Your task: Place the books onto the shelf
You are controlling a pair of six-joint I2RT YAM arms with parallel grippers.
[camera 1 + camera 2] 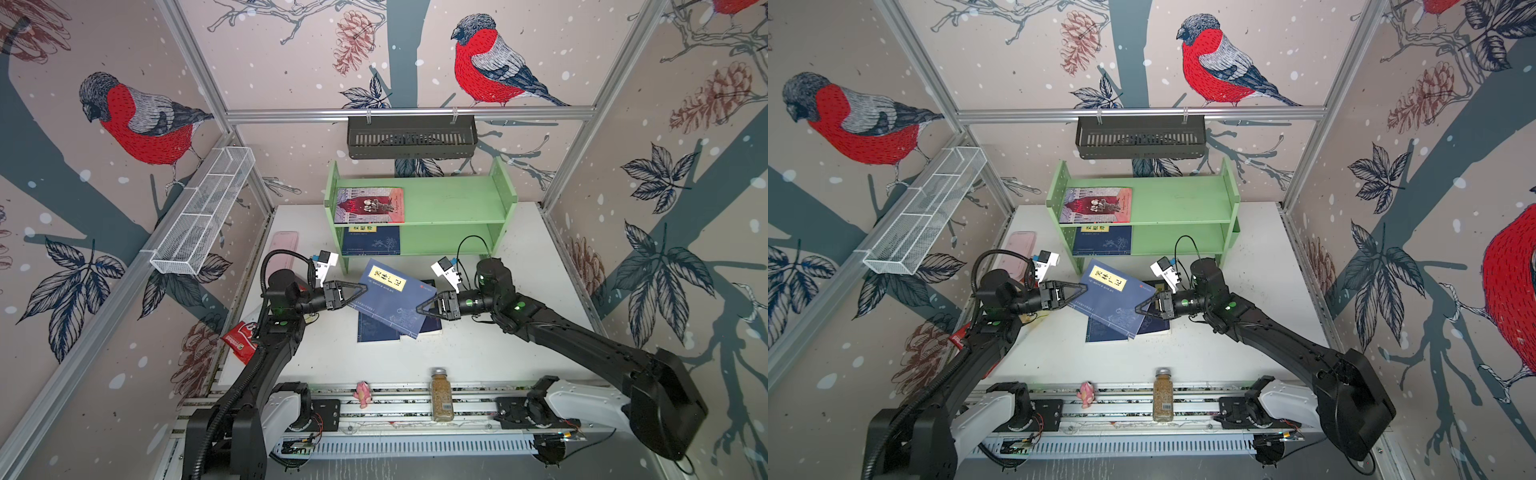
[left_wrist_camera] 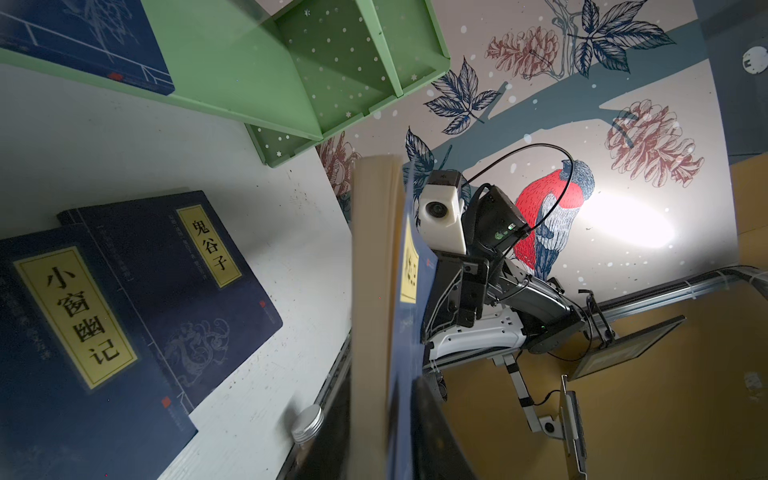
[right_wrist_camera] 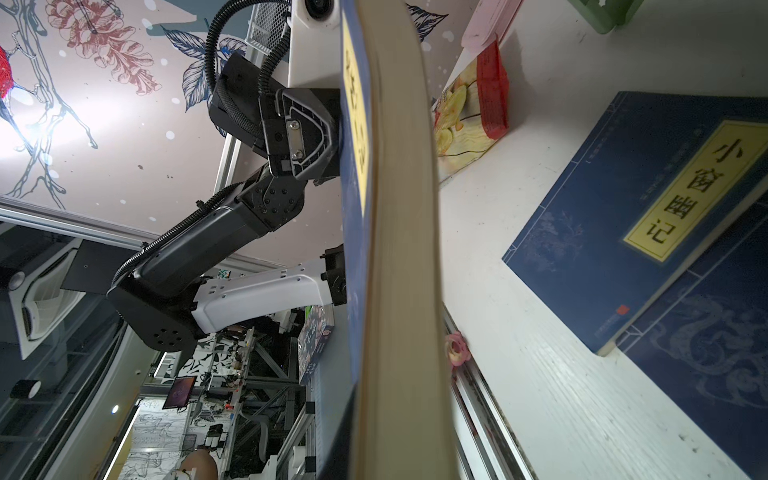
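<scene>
1. The left gripper [image 1: 363, 287] is pinching one corner of a blue book [image 1: 392, 297].
2. The right gripper [image 1: 419, 310] is pinching the other side.
3. The book is in the air over a pile of books [image 1: 376, 331] on the table [image 1: 498, 353].
4. The shelf [image 1: 457, 199] behind has a red book [image 1: 370, 205] on top and a navy book [image 1: 371, 241] below.

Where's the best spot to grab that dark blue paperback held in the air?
Its thin edges, approached sideways. The dark navy yellow-labelled paperback is a wide flat slab, so pinching across both covers suits it, as the left fingers and right fingers do at opposite sides.
</scene>
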